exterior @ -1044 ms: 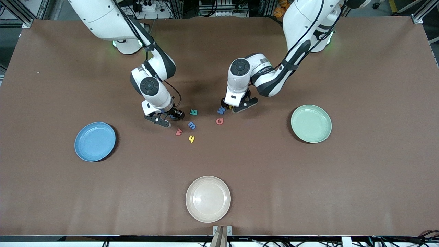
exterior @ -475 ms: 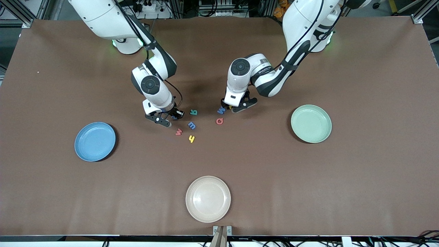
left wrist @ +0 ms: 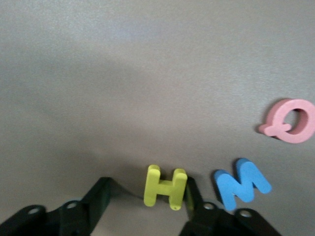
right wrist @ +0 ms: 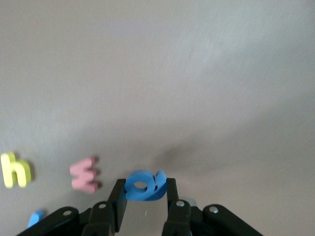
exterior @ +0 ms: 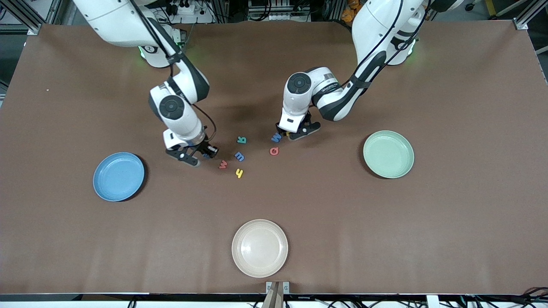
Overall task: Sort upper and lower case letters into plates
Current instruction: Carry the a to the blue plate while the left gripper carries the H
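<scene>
R gripper (right wrist: 143,200) is clamped on a blue letter (right wrist: 144,185) by its side edges, over the table between the red w (right wrist: 84,174) and the blue plate (exterior: 118,176). L gripper (left wrist: 145,196) is down at the table, part-open round the yellow H (left wrist: 165,186), not yet pinching it; blue M (left wrist: 242,183) lies just outside one finger. Letters look like foam: light, a bit squashy, thin. Best to pinch across the H's width, gently. Green plate (exterior: 388,154) waits empty.

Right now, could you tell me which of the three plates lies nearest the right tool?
The blue plate, toward the right arm's end of the table. The right tool is just beside it, while the mint green plate and cream plate lie much farther off.
</scene>
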Tool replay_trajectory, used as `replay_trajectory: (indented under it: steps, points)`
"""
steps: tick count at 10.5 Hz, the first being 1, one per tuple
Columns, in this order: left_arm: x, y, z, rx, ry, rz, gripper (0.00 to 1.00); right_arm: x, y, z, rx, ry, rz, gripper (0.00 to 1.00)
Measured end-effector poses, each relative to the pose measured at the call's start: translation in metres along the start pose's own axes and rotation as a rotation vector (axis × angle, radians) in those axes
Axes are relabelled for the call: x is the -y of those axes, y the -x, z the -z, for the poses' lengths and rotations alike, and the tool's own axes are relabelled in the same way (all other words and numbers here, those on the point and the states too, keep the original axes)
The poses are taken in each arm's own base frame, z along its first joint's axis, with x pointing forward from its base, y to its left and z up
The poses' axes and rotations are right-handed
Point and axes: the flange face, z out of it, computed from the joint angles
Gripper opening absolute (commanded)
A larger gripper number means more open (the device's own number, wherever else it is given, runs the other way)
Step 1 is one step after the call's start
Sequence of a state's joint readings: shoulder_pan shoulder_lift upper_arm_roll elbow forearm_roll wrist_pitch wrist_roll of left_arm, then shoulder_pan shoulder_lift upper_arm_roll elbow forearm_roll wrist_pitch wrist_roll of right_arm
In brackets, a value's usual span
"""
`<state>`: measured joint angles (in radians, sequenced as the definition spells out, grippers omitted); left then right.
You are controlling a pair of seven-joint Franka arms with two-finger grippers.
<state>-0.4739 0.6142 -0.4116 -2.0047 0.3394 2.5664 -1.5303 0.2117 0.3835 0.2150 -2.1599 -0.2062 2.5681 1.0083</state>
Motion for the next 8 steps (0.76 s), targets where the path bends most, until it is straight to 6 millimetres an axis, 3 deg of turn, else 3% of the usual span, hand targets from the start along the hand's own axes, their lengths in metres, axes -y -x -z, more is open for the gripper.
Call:
replay_trajectory:
  steps: [3, 5, 7, 8]
  points:
    - [-0.001, 0.0, 0.001, -0.001, 0.002, 0.0, 0.47, -0.042, -0.057, 0.017, -0.059, 0.171, 0.044, 0.0]
    - [-0.001, 0.0, 0.002, -0.002, 0.004, 0.0, 0.34, -0.087, -0.089, 0.013, -0.071, 0.259, 0.079, 0.0]
    - [-0.001, -0.001, 0.003, -0.003, 0.005, 0.001, 0.12, -0.133, -0.119, 0.011, -0.088, 0.329, 0.111, 0.0]
    - [-0.002, -0.002, 0.006, -0.007, 0.009, 0.001, 0.09, -0.155, -0.131, 0.009, -0.102, 0.368, 0.134, 0.33]
